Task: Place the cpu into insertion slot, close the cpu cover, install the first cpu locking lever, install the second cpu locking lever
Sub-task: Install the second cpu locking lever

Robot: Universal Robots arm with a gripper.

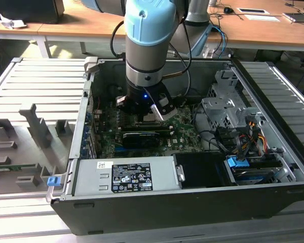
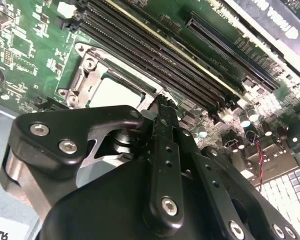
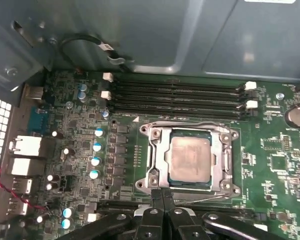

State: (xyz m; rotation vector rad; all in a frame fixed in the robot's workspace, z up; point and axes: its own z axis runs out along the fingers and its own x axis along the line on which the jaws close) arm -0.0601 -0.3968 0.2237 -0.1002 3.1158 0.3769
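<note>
Low in the centre of the first wrist view, the tool (image 3: 163, 196) has its fingers pressed together with nothing between them, their tips touching the near edge of the cpu cover (image 3: 221, 159). That frame lies flat around the cpu (image 3: 190, 159), which sits seated in the insertion slot (image 3: 162, 159) at mid-frame, so closed tips probably serve for pushing. At the exterior view's centre, the arm reaches straight down into the open computer case (image 1: 273, 200).

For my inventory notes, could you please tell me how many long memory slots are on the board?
More than 4 memory slots: 4 parallel and side by side between the cpu cover and the case wall, and more on the cover's other side, partly hidden by the gripper in the first wrist view.
</note>
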